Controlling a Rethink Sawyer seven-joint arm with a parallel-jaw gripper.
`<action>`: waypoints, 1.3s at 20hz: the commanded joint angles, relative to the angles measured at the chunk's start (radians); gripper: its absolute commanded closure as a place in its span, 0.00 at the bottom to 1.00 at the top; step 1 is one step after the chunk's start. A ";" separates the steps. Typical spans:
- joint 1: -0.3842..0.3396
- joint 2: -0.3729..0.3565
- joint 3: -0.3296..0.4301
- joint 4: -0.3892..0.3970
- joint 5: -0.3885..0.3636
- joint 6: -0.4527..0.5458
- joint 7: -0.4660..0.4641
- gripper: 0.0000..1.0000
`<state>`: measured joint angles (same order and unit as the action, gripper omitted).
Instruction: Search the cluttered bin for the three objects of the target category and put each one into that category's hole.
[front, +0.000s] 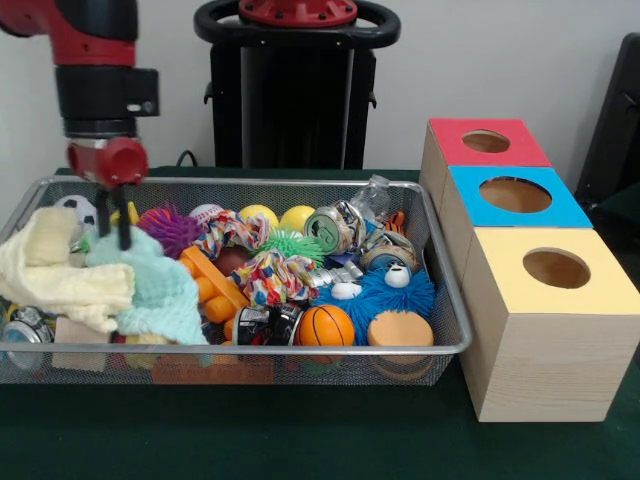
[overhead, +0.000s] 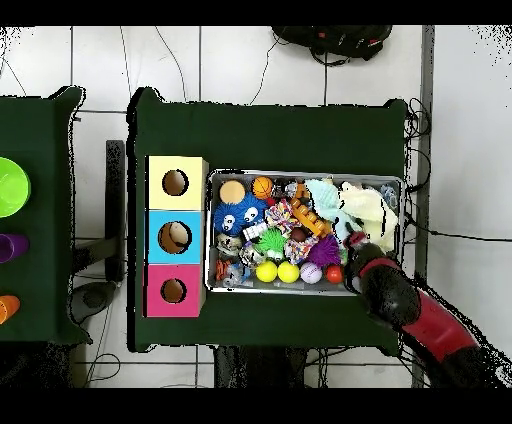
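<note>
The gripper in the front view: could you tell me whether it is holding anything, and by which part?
Nothing is visibly held. The gripper hangs with its tips just above the mint cloth in the bin.

Tabletop (front: 300, 440): dark green cover. Wire mesh bin (front: 445, 330) rests on it, full of toys. Three wooden boxes (front: 540, 340) in row just beside bin; tops red, blue, yellow.

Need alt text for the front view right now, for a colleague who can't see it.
The red gripper hangs over cloths at the left end of a wire mesh bin crammed with toys. Right of it stand three wooden boxes with holes, topped red, blue and yellow.
</note>
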<state>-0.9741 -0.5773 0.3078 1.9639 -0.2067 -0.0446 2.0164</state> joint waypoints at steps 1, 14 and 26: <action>0.244 0.018 -0.103 -0.067 0.171 -0.087 0.264 0.00; 0.377 0.017 -0.210 -0.003 0.241 -0.136 0.208 0.00; 0.333 0.022 -0.163 0.111 0.147 -0.240 0.212 0.00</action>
<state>-0.6141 -0.5775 0.1275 2.0034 -0.0189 -0.2197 2.0164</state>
